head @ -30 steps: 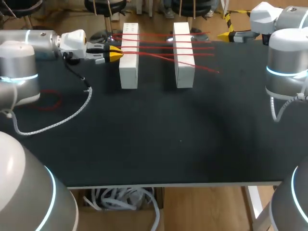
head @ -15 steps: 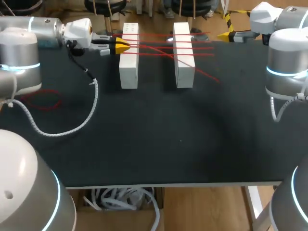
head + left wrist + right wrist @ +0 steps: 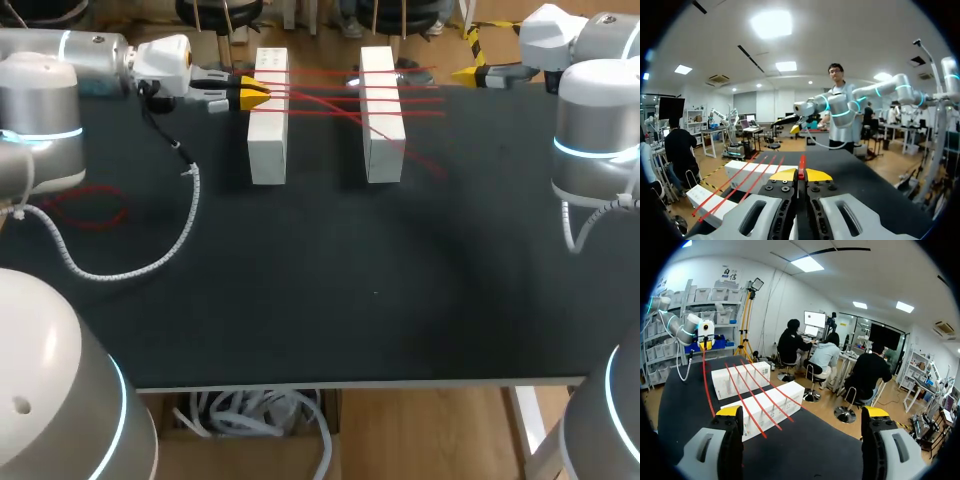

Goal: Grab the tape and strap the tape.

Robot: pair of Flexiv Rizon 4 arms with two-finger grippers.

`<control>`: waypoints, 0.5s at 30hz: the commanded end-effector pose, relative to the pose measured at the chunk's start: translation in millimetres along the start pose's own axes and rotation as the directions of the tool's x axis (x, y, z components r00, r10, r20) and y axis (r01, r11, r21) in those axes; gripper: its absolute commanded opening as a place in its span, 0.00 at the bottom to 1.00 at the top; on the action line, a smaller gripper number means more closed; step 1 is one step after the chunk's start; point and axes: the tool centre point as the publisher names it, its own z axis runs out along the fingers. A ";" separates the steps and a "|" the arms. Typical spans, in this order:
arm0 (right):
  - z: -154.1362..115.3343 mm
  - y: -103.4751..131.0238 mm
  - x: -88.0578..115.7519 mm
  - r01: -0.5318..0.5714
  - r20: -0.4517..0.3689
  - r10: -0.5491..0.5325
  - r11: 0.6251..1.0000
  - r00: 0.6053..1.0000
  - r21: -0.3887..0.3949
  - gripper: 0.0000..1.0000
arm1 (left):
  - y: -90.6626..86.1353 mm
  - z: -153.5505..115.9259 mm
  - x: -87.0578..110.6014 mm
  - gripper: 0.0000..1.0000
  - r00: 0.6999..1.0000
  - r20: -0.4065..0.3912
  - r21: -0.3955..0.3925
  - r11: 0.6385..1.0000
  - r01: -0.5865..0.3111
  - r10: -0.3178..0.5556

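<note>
The left tool is clamped tight on one thin red tape strand beside the far end of the left white rectangular block. The strand slants over it and the second white block, crossing the other red tapes. The right tool hovers at the black table's far right edge, spread wide (holding nothing).

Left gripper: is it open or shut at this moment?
Shut: the left gripper pinches the red tape between both yellow tips.
</note>
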 end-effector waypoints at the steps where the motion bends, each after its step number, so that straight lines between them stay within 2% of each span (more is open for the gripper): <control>1: 0.0 0.1 -0.1 0.000 0.000 0.000 1.000 1.000 0.001 1.00 | 0.3 0.1 -0.1 0.00 1.000 0.000 0.000 1.000 0.000 0.000; 6: 0.0 0.1 -0.1 0.000 0.000 0.000 1.000 1.000 0.001 1.00 | -12.2 10.0 5.8 0.00 0.999 0.006 0.033 0.998 -0.050 0.050; 11: 0.0 0.1 -0.1 0.000 0.000 0.000 1.000 1.000 0.001 1.00 | -28.9 20.7 19.8 0.00 0.997 0.015 0.062 0.995 -0.077 0.077; 12: 0.0 0.1 -0.1 0.000 0.000 0.000 1.000 1.000 0.001 1.00 | -33.2 24.3 23.7 0.00 0.994 0.021 0.080 0.991 -0.105 0.104; 15: 0.0 0.1 -0.1 0.000 0.000 0.000 1.000 1.000 0.001 1.00 | -39.9 32.4 35.4 0.00 0.995 0.027 0.097 0.990 -0.099 0.097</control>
